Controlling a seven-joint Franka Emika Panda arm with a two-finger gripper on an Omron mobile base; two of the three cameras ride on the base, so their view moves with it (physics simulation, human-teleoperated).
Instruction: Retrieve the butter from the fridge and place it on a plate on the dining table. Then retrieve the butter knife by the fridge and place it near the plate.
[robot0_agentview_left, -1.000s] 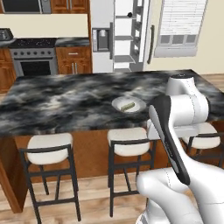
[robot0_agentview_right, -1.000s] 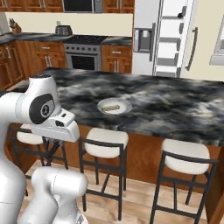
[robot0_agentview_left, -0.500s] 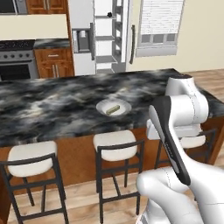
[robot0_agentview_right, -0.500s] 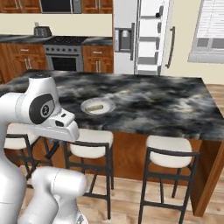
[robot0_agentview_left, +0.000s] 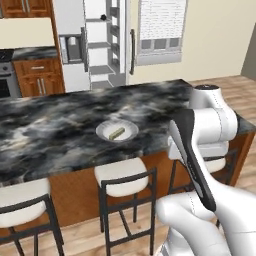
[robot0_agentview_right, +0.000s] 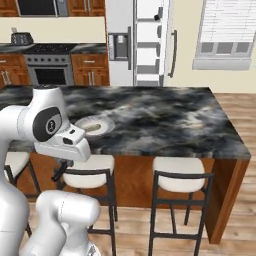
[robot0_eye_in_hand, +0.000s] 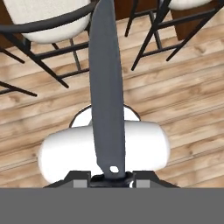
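Knife in hand, plate up-left on the table

Gripper (robot0_eye_in_hand: 111, 178) clamped on the butter knife (robot0_eye_in_hand: 106, 87), blade pointing out at the floor (off the near edge); plate (robot0_agentview_left: 131, 127) with butter (robot0_agentview_left: 117, 132) sits higher and leftward on the dining table (robot0_agentview_left: 50, 130).

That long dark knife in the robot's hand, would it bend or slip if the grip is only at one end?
The butter knife looks straight and flat, so probably stiff. It is long and pinched only at its handle end by the gripper, so it might pivot or slip. Its smooth surface suggests little friction.
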